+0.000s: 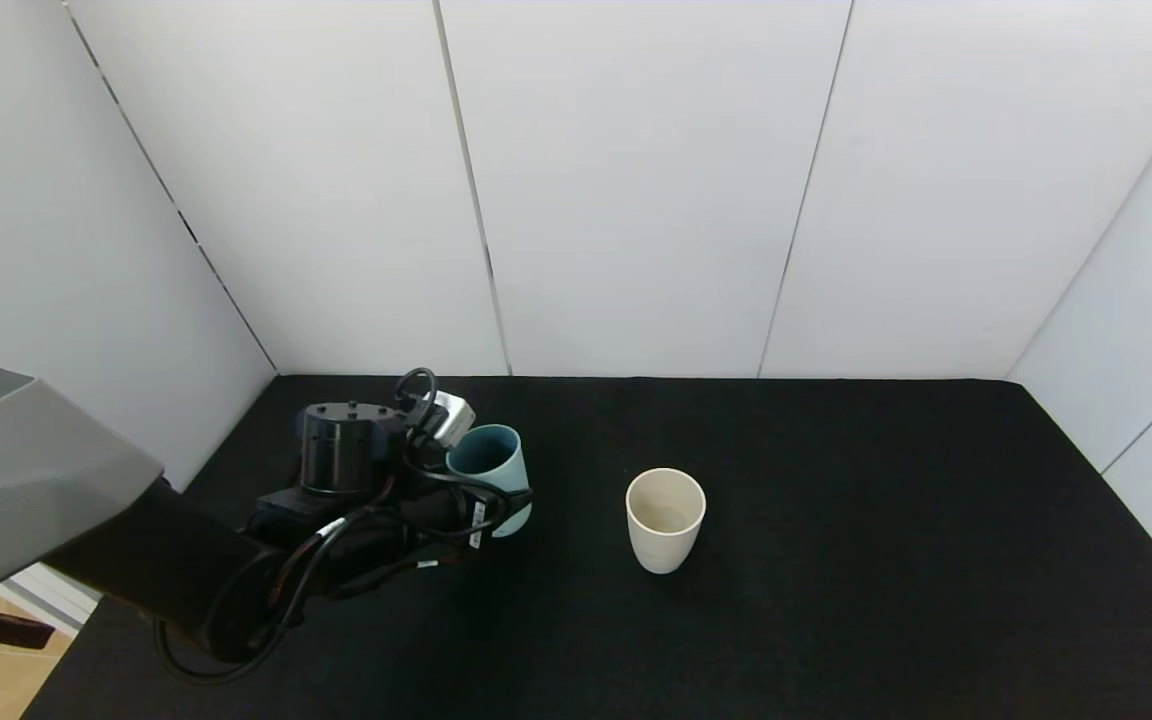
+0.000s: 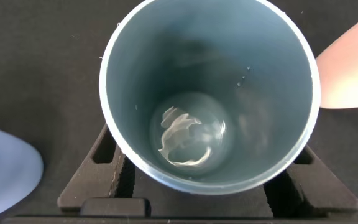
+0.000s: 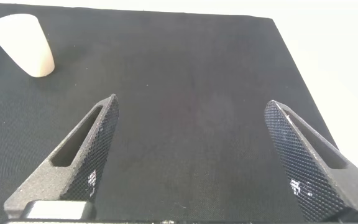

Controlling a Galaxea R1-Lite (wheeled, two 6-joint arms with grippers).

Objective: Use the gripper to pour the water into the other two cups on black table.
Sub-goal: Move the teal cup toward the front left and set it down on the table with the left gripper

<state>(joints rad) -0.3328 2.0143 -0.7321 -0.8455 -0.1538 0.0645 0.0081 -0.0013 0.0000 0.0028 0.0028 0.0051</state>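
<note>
At the surface's (image 1: 836, 600) left, the left gripper (image 2: 207, 186) has its fingers (image 2: 107, 171) closed on a teal cup (image 1: 492, 472), tilted. The cream-white cup (image 1: 665, 518) stands upright mid-surface. The right gripper's (image 3: 194, 155) fingers (image 3: 89, 155) gape wide, empty.

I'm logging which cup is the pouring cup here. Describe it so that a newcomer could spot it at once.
On the black table, look to the left side, where the left gripper is shut on the teal cup. It is tilted and darker than the cream-white cup, which stands upright and free near the middle; the left wrist view shows a little water at its bottom.
</note>
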